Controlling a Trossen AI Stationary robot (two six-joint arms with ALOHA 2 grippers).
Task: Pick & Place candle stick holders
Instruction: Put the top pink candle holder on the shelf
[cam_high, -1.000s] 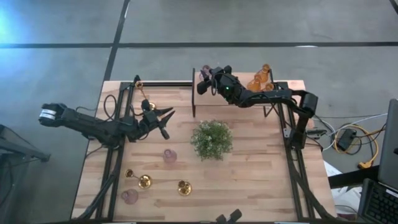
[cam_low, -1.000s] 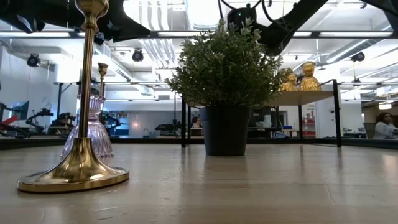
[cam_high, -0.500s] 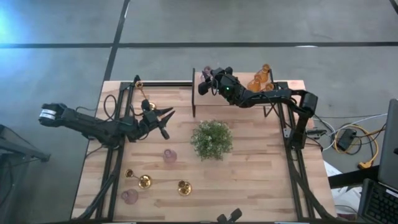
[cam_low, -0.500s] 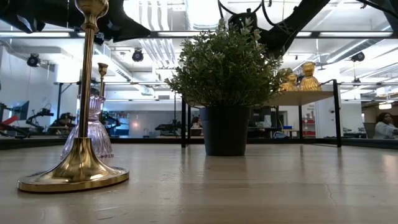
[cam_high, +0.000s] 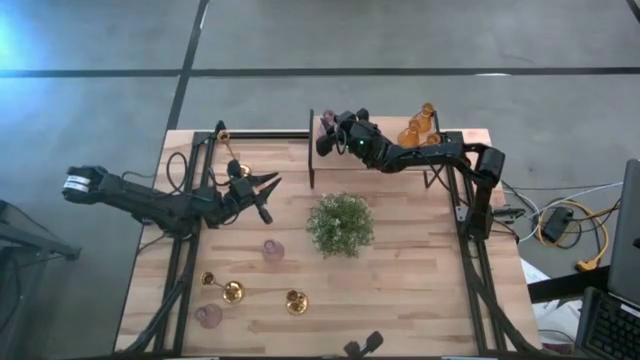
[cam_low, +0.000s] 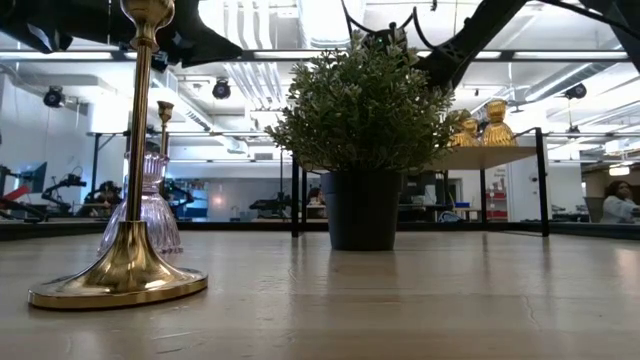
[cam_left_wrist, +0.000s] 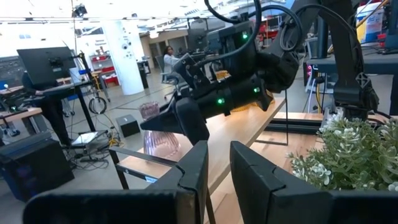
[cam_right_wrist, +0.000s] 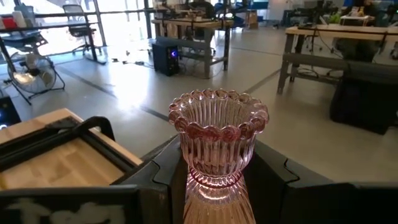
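My right gripper (cam_high: 328, 130) is shut on a pink glass holder (cam_right_wrist: 216, 143) over the left end of the raised wooden shelf (cam_high: 460, 135) at the table's far edge. Amber glass holders (cam_high: 418, 128) stand on that shelf to the right. Two more pink holders (cam_high: 272, 250) (cam_high: 208, 316) and two brass holders (cam_high: 232, 291) (cam_high: 296, 301) stand at the near left. A third brass holder (cam_high: 222, 135) stands at the far left. My left gripper (cam_high: 268, 196) is open and empty, left of the plant. My right gripper pinches the pink holder's narrow waist (cam_right_wrist: 214, 182), just under its fluted cup, between its two fingers. The fingers lie level and come from the table's right. The holder stands upright. Its foot (cam_left_wrist: 160, 148) is at the shelf's top; whether it touches, I cannot tell.
A bushy green plant (cam_high: 340, 224) in a dark pot stands mid-table, between the arms. The shelf stands on thin black legs (cam_high: 311, 150). Black frame bars (cam_high: 185, 250) run along the table's left and right sides. A person (cam_low: 618, 200) sits far off in the room.
My right gripper has gone down a little over the shelf, carrying the pink holder upright.
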